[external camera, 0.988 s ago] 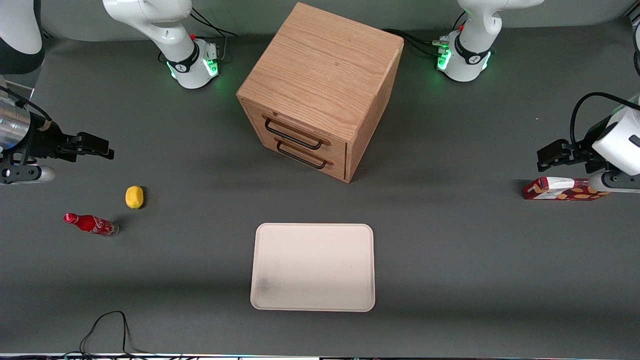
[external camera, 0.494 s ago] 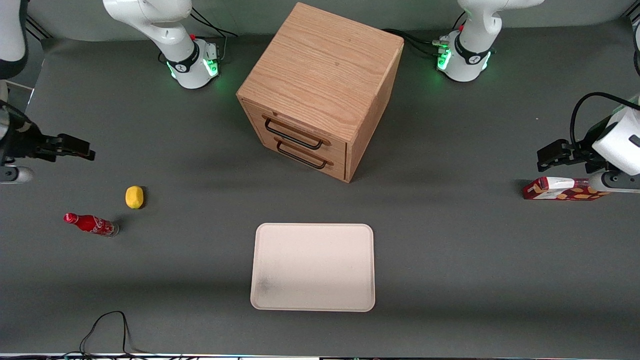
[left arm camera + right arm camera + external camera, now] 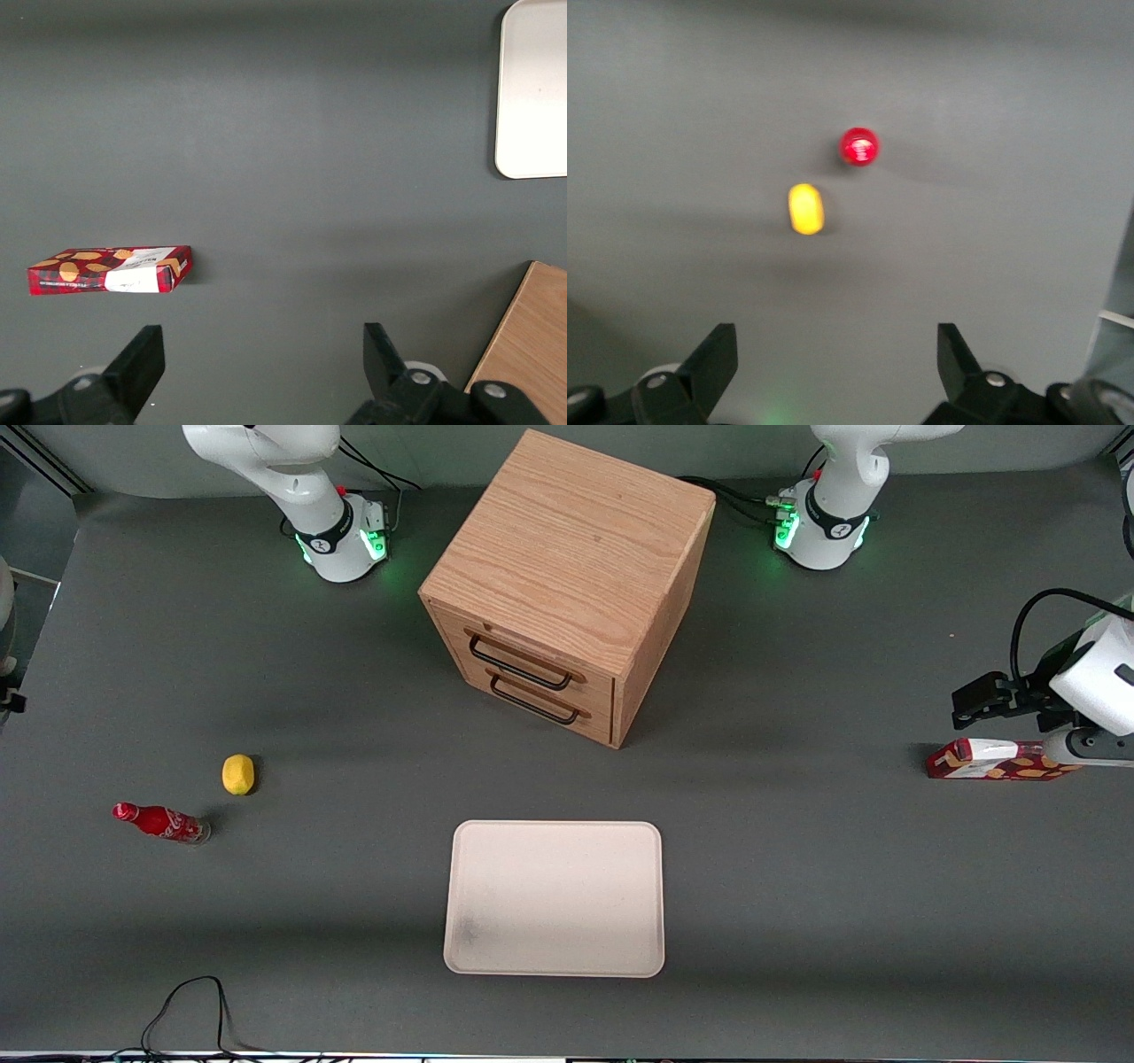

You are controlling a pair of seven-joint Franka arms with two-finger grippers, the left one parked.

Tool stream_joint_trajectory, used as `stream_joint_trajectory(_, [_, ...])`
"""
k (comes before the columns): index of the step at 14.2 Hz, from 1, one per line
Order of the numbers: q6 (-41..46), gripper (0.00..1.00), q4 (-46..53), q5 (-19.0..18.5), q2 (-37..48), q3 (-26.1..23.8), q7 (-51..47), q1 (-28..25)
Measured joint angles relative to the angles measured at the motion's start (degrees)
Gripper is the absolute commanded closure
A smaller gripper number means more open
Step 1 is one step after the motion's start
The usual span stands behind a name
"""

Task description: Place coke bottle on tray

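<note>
Nearest the front camera, a thin black cable (image 3: 190, 1005) loops on the dark grey table (image 3: 797, 921) toward the working arm's end. A little farther from the camera lies the large flat pale beige rectangular tray (image 3: 555, 898) with rounded corners and a low rim, a faint grey smudge in one corner; nothing rests on it.

Well apart from the tray, toward the working arm's end of the table, stands the small slim red coke bottle (image 3: 160, 822) with a red cap and white lettering. In the right wrist view it appears from straight above as a round red spot (image 3: 859, 146). Just beside it, slightly farther from the front camera, sits a small yellow lemon (image 3: 237, 774), not touching the bottle (image 3: 805, 208).

At about the lemon's depth, toward the parked arm's end, a flat red-and-white carton with orange marks (image 3: 997, 760) lies on the table.

Farther still, mid-table, stands the light wooden drawer cabinet (image 3: 567, 584) with two drawers and black wire handles, set at an angle.

The right arm's gripper (image 3: 837, 363) hangs high above the table over the bottle and lemon, touching neither. Its two black fingers (image 3: 713, 363) are spread wide apart with nothing between them. In the front view it sits almost wholly past the edge.
</note>
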State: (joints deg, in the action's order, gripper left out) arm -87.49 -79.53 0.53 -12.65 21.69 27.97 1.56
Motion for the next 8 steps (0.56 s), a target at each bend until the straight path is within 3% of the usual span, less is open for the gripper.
stream_joint_trajectory(8, [1.22,0.0,4.77,0.01,-4.46,0.37,0.53,0.07])
